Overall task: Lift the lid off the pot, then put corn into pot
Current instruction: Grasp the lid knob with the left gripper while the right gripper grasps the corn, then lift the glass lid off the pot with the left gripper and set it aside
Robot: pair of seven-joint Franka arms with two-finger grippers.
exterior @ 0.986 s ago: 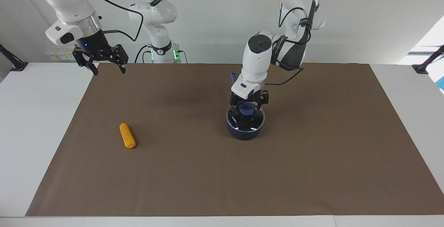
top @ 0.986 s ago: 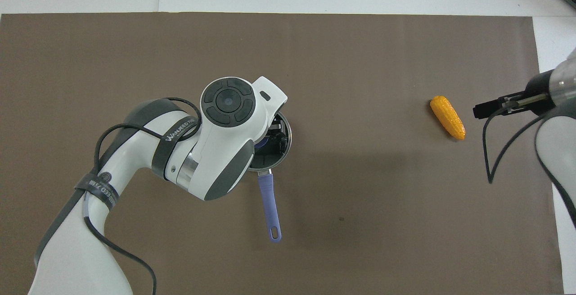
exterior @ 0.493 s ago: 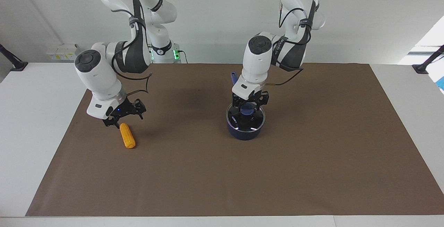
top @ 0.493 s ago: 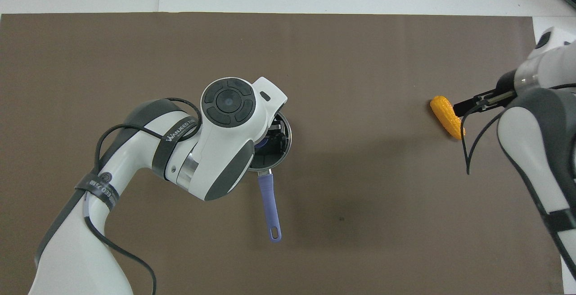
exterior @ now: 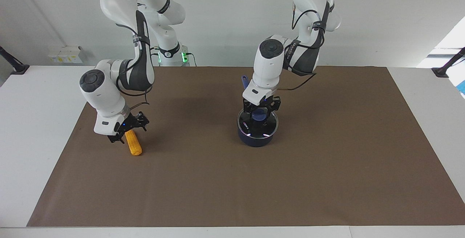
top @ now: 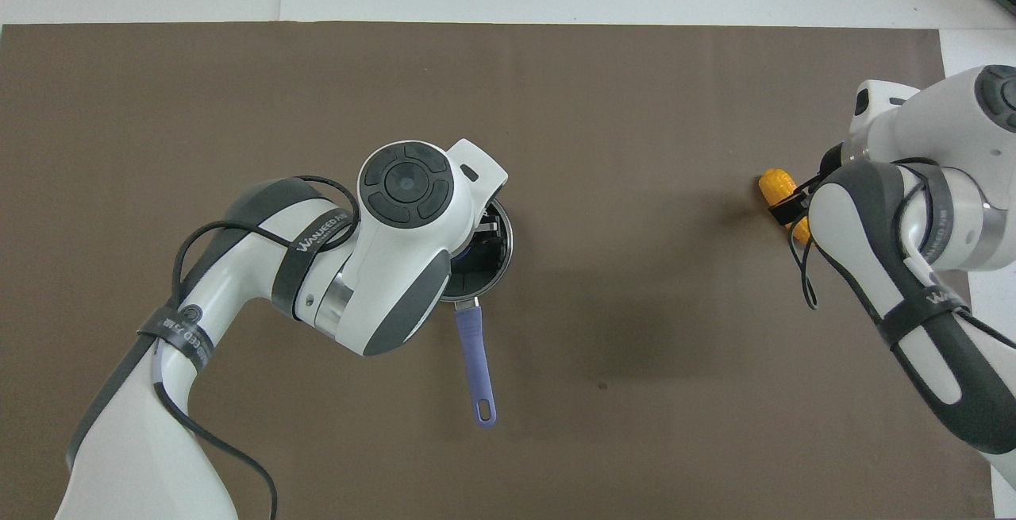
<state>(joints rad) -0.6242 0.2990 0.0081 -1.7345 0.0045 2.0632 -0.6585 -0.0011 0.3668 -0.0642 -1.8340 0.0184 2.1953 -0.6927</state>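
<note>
working both ends at once: left gripper point(exterior: 260, 111) is down on the lid point(exterior: 257, 124), fingers either side of the blue knob, whether they pinch it yet i cannot tell. lid sits on the pot point(exterior: 256, 138), so step one, lifting it off, is in hand but not done. pot stands mid-desk point(exterior: 327, 180) on the brown mat; its long blue handle point(top: 474, 363) points back toward the robots

right gripper point(exterior: 128, 132) is low at the corn point(exterior: 133, 144), over its middle; fingers look spread about the middle, no closure visible. corn lies flat on the desk toward the right arm's end, well apart from the pot

corn's long axis runs nearer-to-farther from the robots, slightly skewed, the farther end leaning a little toward the pot

next, as i judge it: squeeze the knob and raise the lid straight up, clear of the rim, then set it aside; right gripper must close across the cob's short width before carrying it over the open pot
</note>
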